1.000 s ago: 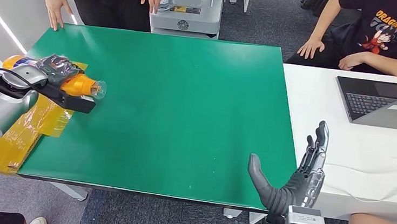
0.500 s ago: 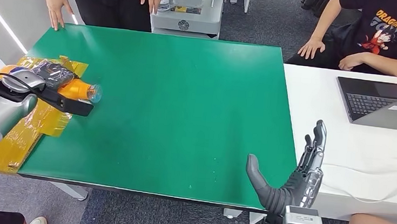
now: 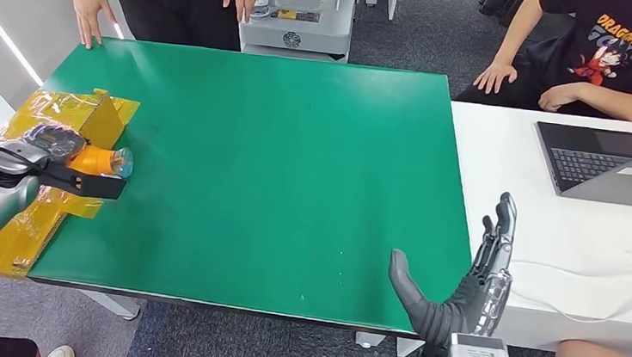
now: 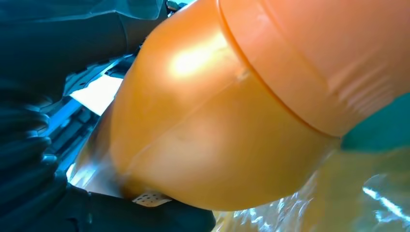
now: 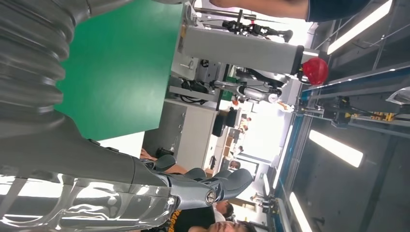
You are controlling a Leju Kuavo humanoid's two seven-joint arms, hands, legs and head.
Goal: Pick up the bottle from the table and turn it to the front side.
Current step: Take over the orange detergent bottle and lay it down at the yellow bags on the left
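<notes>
- Over the yellow sheet [image 3: 14, 230] at the near left corner of the green table [image 3: 295, 185], the left hand [image 3: 56, 151] is gripping the orange bottle [image 3: 98, 160], which is lying roughly level with its clear cap end pointing toward the table's middle.
- Against the picture of a second ago, hand and bottle are sitting lower and closer to the robot, drawn back from the sheet's far end toward its nearer part; the raised yellow flap [image 3: 104, 114] is now showing clear beyond them.
- Close up, the bottle's orange body [image 4: 217, 111] is pressing against the dark fingers [image 4: 29, 159], with clear film under it; whether its front side is facing up I cannot tell.
- Judging from this, the pick-up is done and the turn is either finishing or being set down.
- At the near right edge, the right hand [image 3: 459, 282] is holding nothing, fingers apart and pointing up, barely shifted from before.
</notes>
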